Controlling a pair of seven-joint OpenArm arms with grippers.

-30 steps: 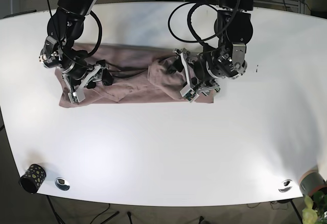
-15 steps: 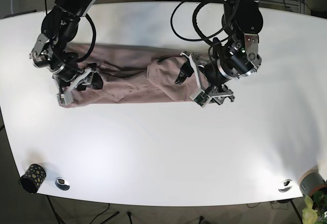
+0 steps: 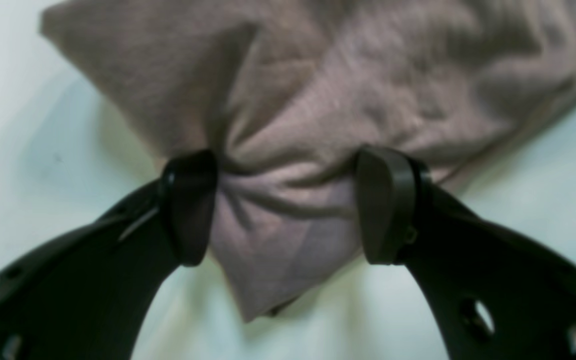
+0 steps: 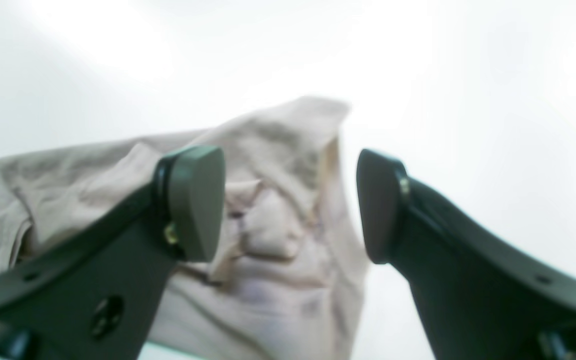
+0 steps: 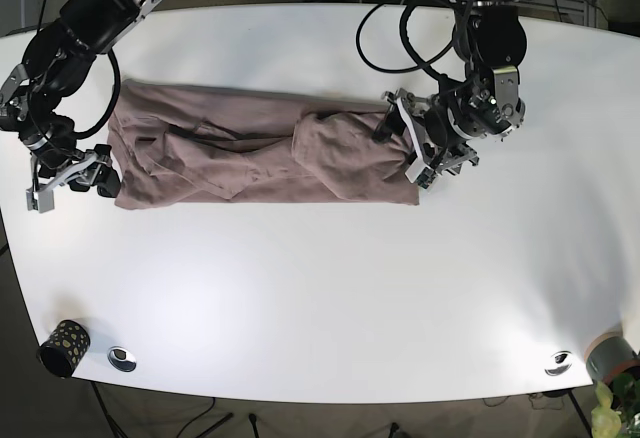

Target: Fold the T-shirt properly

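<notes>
Base view: a white, smooth, rectangular tabletop (image 5: pixel 320 288) carries the T-shirt (image 5: pixel 250 153), a mauve-brown knit garment lying as a long horizontal band across the far half, nearer the far edge than the near edge. The cloth is soft and matte, with creases and a bunched ridge near its middle.

The left gripper (image 5: pixel 408 150) sits at the band's right-hand end. In the left wrist view its two black, rounded fingers (image 3: pixel 190 207) stand partly apart with a wad of fabric (image 3: pixel 288 200) gathered between them; radial pleats run toward each pad, but the jaws are open over the T-shirt corner, whose pointed tip lies below the jaws.

The right gripper (image 5: pixel 62 180) sits off the band's left-hand end, near the tabletop's left edge. In the right wrist view its dark fingers (image 4: pixel 195 202) stand wide apart with nothing between them; the wrinkled shirt end lies beyond them, apart from the pads.

Small items lie along the near edge: a dark speckled cylindrical cup (image 5: pixel 62 348) at the left corner, a round metal disc (image 5: pixel 122 359) just beside it, and a second disc (image 5: pixel 558 363) near the right corner.
</notes>
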